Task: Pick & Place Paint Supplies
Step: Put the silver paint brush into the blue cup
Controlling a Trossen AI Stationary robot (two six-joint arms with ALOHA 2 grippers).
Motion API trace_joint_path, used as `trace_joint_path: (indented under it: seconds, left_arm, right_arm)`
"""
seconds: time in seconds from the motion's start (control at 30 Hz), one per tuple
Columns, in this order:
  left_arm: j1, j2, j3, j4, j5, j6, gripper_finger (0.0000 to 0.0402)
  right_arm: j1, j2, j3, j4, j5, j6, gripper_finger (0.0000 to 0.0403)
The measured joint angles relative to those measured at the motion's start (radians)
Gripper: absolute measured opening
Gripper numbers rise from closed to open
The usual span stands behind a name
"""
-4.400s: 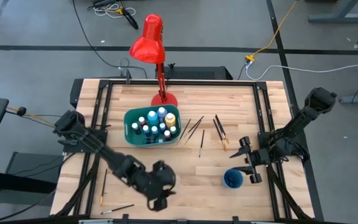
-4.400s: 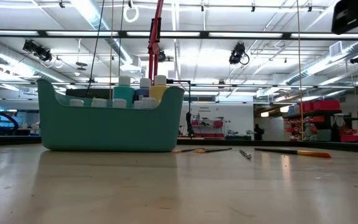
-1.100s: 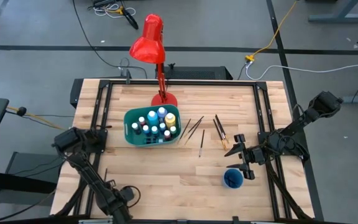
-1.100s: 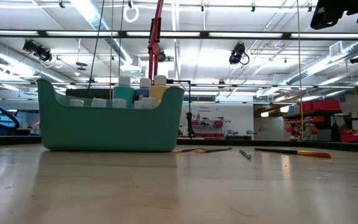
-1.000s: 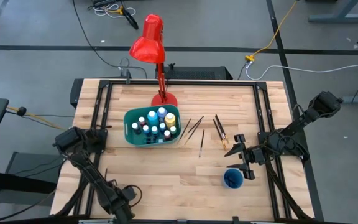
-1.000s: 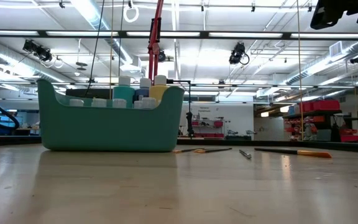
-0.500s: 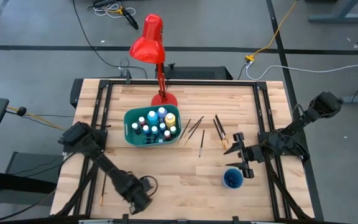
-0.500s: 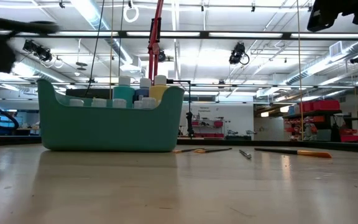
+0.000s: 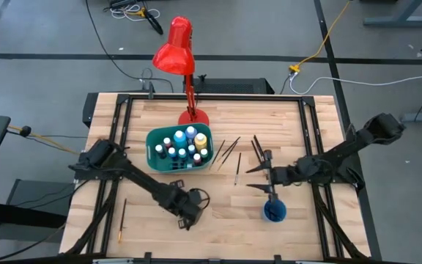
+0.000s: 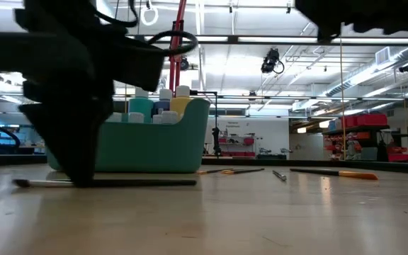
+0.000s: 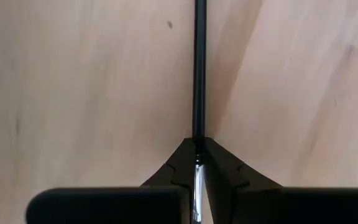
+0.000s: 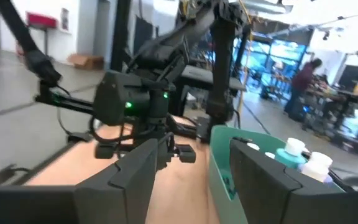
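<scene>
Left end effector [image 11: 197,163] pinched shut on a thin dark paintbrush [image 11: 199,68] low over the table [image 9: 226,213], right end effector [image 9: 257,178] spread wide above the blue cup [image 9: 274,211], teal bin [image 9: 180,166] filled with paint bottles [image 9: 184,145]

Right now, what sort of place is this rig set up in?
Probably an open robotics lab or workshop: bare ceiling ducts and strip lights, loose cables on the grey floor, and a person at benches beyond the wooden table.
</scene>
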Motion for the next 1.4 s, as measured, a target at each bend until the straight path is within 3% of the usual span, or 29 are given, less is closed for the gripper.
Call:
trace_joint_path:
  seconds: [0.23,0.53,0.97,1.4]
  left_arm:
    - [0.061,0.000,0.000,0.064,0.014,0.089,0.0024]
    - [0.067,0.000,0.000,0.092,0.012,0.090,0.0024]
    - [0.064,0.000,0.002,0.146,-0.018,0.090,0.0028]
    - [0.064,-0.002,0.003,0.150,-0.032,0.087,0.0028]
  right_arm:
    - [-0.094,0.272,0.179,-0.109,-0.171,0.012,0.0208]
    - [-0.153,0.550,0.314,-0.106,-0.183,0.068,0.0208]
    - [-0.200,0.695,0.418,-0.104,-0.384,0.137,0.0208]
    - [-0.200,0.861,0.446,-0.067,-0.437,0.159,0.0208]
